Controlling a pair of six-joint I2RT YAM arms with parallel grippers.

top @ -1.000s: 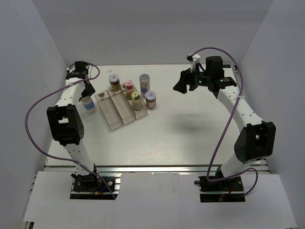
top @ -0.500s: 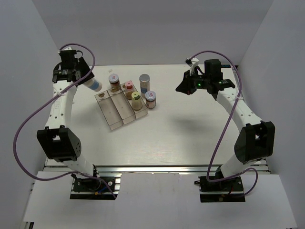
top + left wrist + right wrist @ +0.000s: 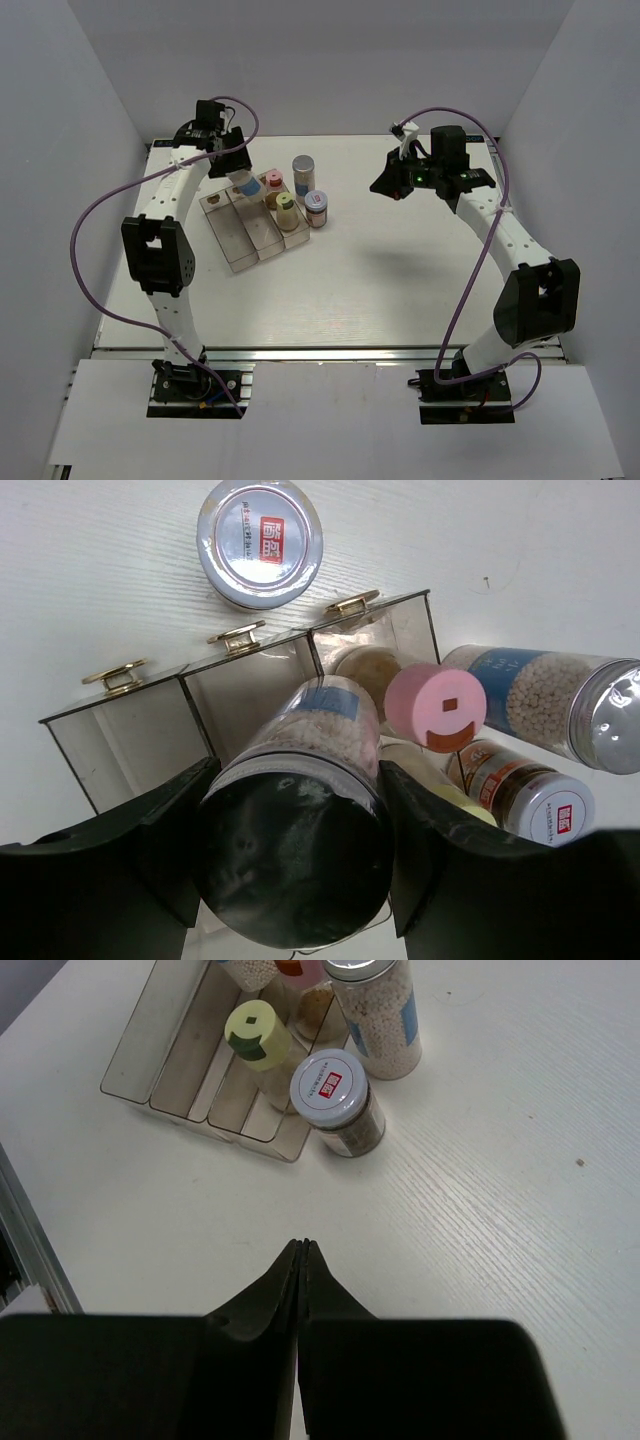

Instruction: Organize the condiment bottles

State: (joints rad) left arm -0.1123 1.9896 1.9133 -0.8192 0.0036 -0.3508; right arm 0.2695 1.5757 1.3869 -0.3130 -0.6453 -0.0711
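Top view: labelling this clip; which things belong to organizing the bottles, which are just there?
Job: held bottle, pink-lid bottle, yellow-lid bottle, tall silver-lid bottle, near white-lid jar, far white-lid jar, left gripper.
Just there: clear tray, right gripper.

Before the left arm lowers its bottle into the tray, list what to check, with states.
1. Grip: left end effector shut on held bottle: ok.
2. Middle compartment of tray free: ok.
3. Held bottle upright: not ok, tilted in the top view.
4. Gap to pink-lidded bottle: cannot tell.
5. Other arm: right end effector shut, away from tray: ok.
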